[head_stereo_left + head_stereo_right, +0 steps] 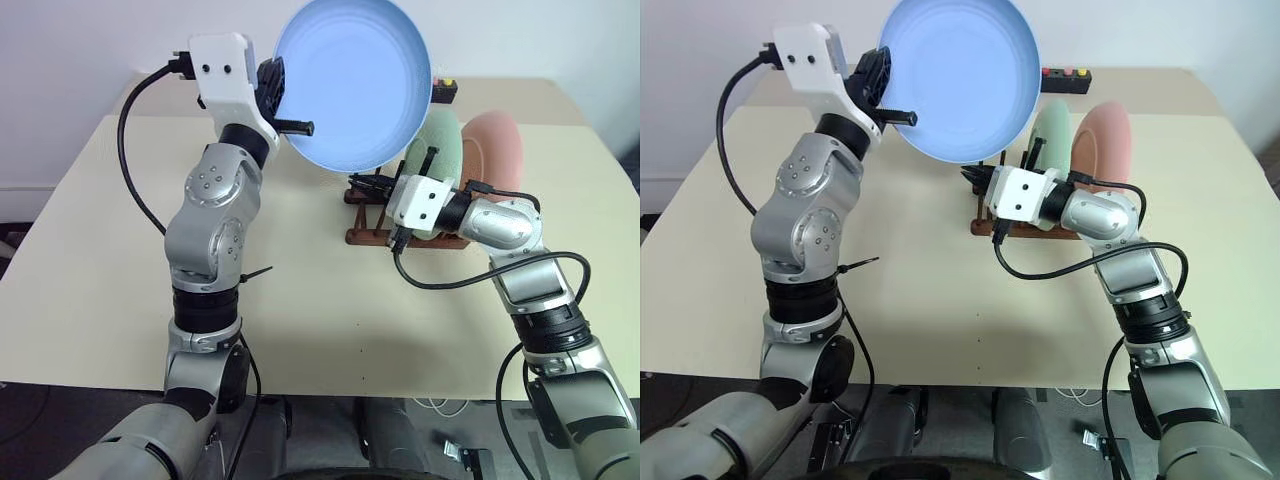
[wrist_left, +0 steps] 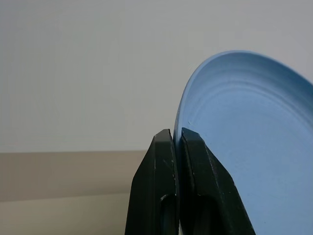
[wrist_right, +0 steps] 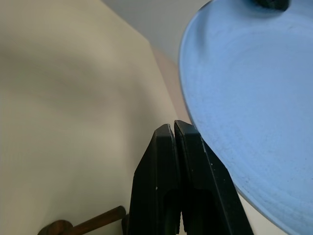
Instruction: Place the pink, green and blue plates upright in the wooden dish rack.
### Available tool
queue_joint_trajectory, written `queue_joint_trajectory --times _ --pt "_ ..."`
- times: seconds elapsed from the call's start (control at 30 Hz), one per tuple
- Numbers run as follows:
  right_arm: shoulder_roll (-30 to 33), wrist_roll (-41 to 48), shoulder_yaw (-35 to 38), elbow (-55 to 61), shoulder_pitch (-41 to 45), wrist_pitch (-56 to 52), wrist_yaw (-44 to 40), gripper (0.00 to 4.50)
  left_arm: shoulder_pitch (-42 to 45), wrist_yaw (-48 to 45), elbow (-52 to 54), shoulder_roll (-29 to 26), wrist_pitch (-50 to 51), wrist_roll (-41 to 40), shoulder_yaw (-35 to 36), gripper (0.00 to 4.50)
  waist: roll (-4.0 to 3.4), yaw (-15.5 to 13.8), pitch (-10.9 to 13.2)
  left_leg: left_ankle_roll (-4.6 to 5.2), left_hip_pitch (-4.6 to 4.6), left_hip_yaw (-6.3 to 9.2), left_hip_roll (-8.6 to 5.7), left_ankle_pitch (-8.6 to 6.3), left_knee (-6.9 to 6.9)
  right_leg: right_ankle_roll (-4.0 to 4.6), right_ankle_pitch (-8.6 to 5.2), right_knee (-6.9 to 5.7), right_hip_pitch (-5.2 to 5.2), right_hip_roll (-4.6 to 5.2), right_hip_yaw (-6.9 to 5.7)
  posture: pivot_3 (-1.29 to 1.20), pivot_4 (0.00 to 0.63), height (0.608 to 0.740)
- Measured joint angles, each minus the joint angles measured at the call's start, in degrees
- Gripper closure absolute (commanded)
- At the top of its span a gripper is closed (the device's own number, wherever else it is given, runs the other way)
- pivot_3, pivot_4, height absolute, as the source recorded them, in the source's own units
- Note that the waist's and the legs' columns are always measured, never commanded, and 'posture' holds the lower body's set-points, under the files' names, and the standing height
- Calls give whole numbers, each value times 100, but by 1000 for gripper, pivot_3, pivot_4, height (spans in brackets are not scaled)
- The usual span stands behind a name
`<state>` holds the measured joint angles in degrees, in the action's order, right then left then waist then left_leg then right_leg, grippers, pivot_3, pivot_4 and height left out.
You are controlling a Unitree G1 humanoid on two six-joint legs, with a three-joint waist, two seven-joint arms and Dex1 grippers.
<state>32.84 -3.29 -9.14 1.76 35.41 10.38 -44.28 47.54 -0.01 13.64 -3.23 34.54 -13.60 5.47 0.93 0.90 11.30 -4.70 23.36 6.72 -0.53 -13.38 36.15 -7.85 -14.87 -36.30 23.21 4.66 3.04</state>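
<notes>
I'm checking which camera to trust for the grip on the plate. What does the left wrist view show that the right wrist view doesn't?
The left wrist view shows the left gripper pinching the rim of the blue plate, with bare wall behind. The right wrist view shows the right gripper shut on nothing, below the plate, plus a peg of the wooden dish rack and the table. Both show the blue plate.

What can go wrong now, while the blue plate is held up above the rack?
The left gripper pinches only the rim of the blue plate, so the plate may slip or swing. The right gripper, jaws shut, sits at the wooden dish rack, so the lowering plate may strike it or the green plate.
</notes>
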Motion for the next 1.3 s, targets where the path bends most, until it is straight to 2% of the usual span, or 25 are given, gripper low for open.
queue_joint_trajectory --times 0.17,0.2,0.27,0.47,0.93,1.13,1.3 --pt "-1 -31 1 -94 3 48 -2 4468 8 2 0 1 -15 -9 -11 4500 0 1 0 0 0 0 0 0 0 0 0 0 0 0 0 0 150 734" --pt "-6 -4 1 -94 17 45 -6 4222 8 4 0 -4 -21 -3 -13 4500 0 1 0 0 0 0 0 0 0 0 0 0 0 0 0 0 150 734" --pt "-11 42 7 -88 87 45 -25 3697 10 12 0 -4 -39 12 -14 4500 0 5 0 0 0 0 0 0 0 0 0 0 0 0 0 0 150 734" --pt "-10 136 -15 -53 95 68 -184 816 74 97 -2 -89 -291 178 -15 4500 0 4 0 0 -1 0 0 0 0 0 0 0 0 0 0 0 150 734" --pt "-19 99 -121 87 149 195 -224 816 75 123 -213 -263 -517 595 -141 4500 0 0 0 0 -1 0 0 0 1 0 0 -2 -1 0 0 0 150 734" --pt "-21 -357 -122 -148 299 248 142 816 67 -38 -140 -469 -585 961 -567 4500 0 1 0 -1 -1 0 0 1 1 0 0 -2 0 0 0 0 150 734" --pt "-57 -681 -178 -310 352 319 364 816 49 -56 47 -314 -594 1062 -708 4500 0 0 0 -1 -1 0 0 1 1 0 0 -2 0 0 0 0 150 734"
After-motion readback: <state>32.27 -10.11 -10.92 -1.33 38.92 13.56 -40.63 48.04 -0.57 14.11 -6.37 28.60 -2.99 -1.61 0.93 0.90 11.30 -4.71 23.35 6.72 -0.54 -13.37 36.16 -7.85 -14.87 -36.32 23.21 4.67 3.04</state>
